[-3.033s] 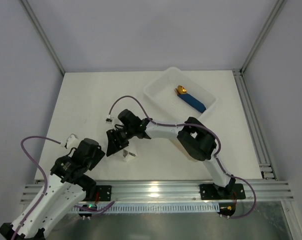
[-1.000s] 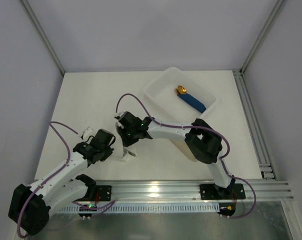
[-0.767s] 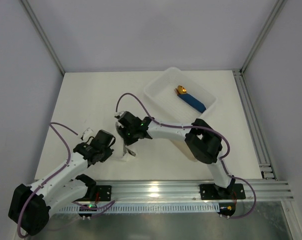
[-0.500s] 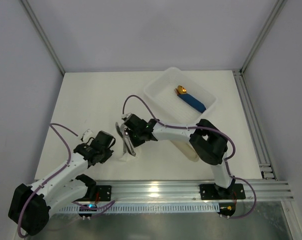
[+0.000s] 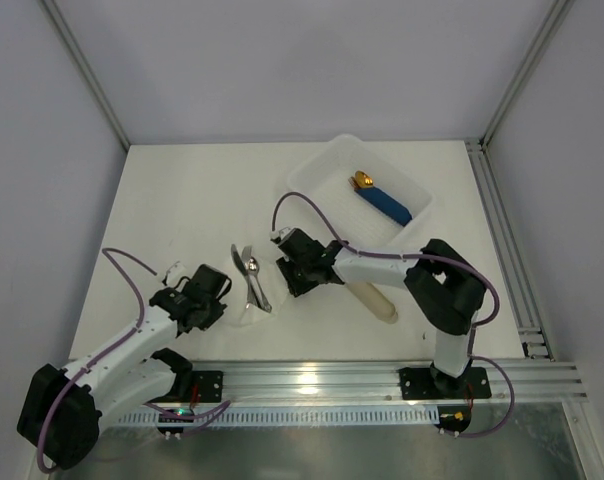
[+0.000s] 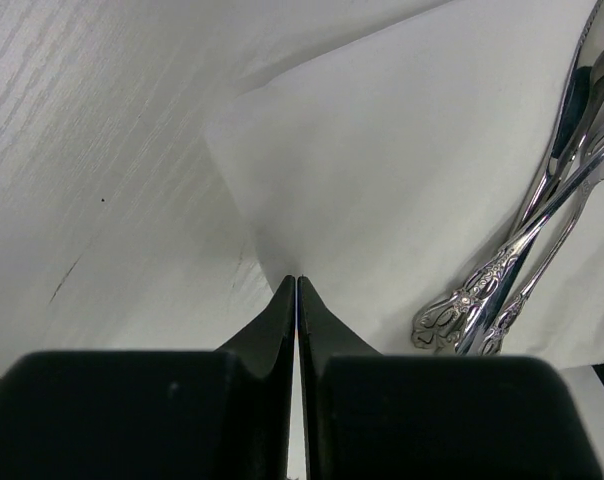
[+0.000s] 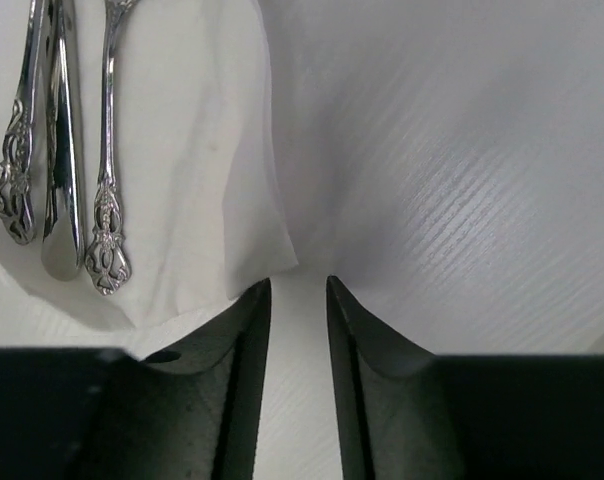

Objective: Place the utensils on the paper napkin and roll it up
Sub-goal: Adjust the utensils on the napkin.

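1. The left gripper [image 6: 297, 288] is clenched, apparently pinching the left edge of the paper napkin [image 6: 382, 170].
2. The right gripper [image 7: 298, 295] is released, its jaws parted just short of the opposite edge.
3. The utensils [image 5: 253, 283] lie on the napkin between both grippers, their long axis parallel to the pinched edge. The roll should therefore run rightward across them.

Blue-handled piece [image 5: 385, 203] in white tray [image 5: 315, 160]

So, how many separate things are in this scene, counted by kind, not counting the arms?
Silver cutlery pieces: 3
Paper napkin: 1
White tray: 1
Blue-handled piece: 1
Beige sleeve: 1
Total: 7
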Motion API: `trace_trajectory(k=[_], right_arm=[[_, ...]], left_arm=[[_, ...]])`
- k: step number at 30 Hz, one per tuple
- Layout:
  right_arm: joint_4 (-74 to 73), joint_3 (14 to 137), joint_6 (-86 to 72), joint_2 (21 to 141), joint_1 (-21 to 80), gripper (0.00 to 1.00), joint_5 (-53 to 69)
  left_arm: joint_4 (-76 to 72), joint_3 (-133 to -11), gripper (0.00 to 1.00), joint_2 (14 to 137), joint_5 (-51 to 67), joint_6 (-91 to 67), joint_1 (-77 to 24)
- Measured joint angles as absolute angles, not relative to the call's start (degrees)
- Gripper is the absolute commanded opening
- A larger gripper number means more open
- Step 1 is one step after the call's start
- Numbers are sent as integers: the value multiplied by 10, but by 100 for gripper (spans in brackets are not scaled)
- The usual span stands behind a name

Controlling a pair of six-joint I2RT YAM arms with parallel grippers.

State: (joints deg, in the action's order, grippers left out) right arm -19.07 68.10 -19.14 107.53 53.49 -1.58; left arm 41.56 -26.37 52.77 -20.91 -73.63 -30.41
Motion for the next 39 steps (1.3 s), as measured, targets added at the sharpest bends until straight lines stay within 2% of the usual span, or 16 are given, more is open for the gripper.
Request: trace_trajectory(k=[5, 7, 9, 12, 15, 17, 20, 21, 22, 30, 39], right_arm=[[-169, 632, -149, 999, 536, 62, 18], [-155, 622, -124, 956, 539, 69, 40], [-135, 619, -101, 922, 543, 71, 78], [-107, 628, -71, 914, 547, 70, 156], [-99, 662, -55, 966, 549, 67, 234], [-96, 682, -57, 1009, 550, 59, 255], [-99, 702, -77, 1060, 550, 43, 259], [-103, 705, -88, 1069, 550, 31, 255], [-107, 708, -98, 1074, 550, 29, 245], [-114, 708, -149, 1075, 550, 28, 194], [-121, 713, -170, 1085, 550, 29, 179]], left_arm=[[415, -264, 5, 519, -202, -726, -304], [416, -265, 13, 504, -197, -714, -304], [415, -265, 22, 484, -194, -703, -304], [412, -265, 29, 437, -184, -689, -304], [398, -260, 30, 387, -177, -681, -304], [389, -252, 26, 366, -173, -679, -304], [376, -239, 3, 359, -164, -673, -304], [374, -237, 0, 364, -162, -672, -304], [369, -234, 0, 373, -159, -672, -304], [298, -196, 0, 469, -94, -670, -304], [215, -175, 2, 451, -10, -638, -304]])
